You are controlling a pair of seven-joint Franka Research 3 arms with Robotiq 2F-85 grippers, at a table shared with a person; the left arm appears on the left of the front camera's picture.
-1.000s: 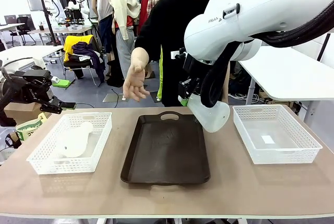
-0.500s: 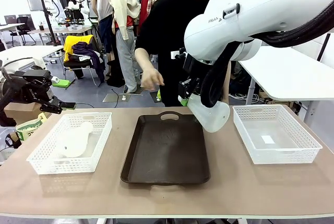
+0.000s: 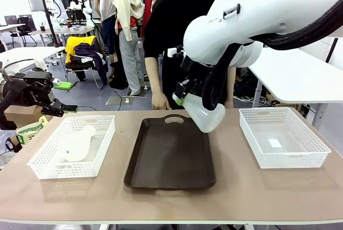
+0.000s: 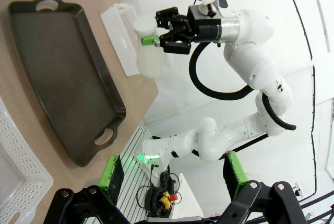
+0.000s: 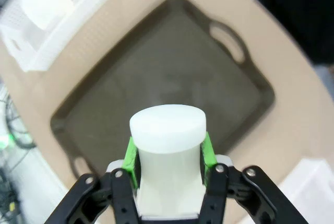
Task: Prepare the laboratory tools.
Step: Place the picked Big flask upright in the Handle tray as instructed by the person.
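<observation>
Flask (image 3: 207,114) in R hand (image 3: 184,98), above tray (image 3: 167,157) (tilted)

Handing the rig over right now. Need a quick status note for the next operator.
Right gripper: shut on the neck of the held flask, which hangs tilted above the far right of the dark tray.
Left gripper: open, holding nothing, beyond the left edge of the table.
Other flask: lying in the left basket.
Person's hand: at the table's far edge, by the tray.
Done: one flask lifted. Left: set it down, probably on the tray, then fetch the other.
</observation>
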